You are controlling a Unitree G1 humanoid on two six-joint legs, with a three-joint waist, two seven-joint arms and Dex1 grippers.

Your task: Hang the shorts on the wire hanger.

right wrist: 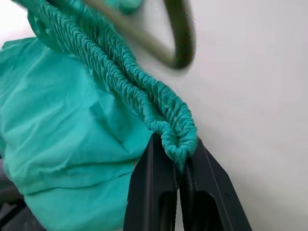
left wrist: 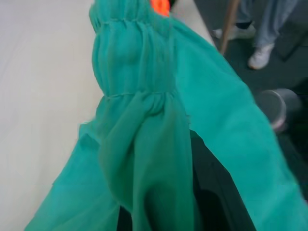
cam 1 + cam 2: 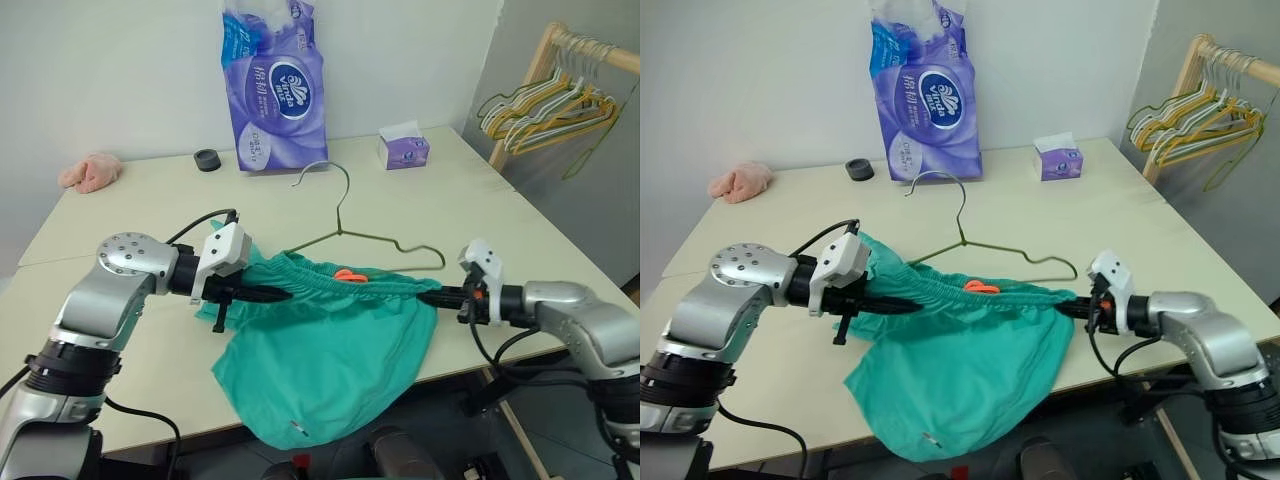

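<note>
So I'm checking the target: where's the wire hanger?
The wire hanger lies flat mid-table, just behind the shorts, its hook toward the purple tissue pack.

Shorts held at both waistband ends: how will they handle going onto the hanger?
Probably floppy: the shorts sag off the table edge between the left gripper and right gripper. The gathered waistband likely stretches. The wire hanger looks light and may slide if nudged.

Teal-green shorts [image 3: 330, 350] at lower centre, orange drawstring [image 3: 348, 275] on the waistband. Dark olive wire hanger [image 3: 380, 240] at centre, on a cream table [image 3: 150, 200]. Purple-and-white tissue pack [image 3: 270, 90] at top centre, small purple tissue box [image 3: 404, 148] right of it. Pink cloth lump [image 3: 90, 171] at upper left. Yellow, green and white hangers [image 3: 545, 110] at upper right. Black fingers [image 1: 149, 192].
</note>
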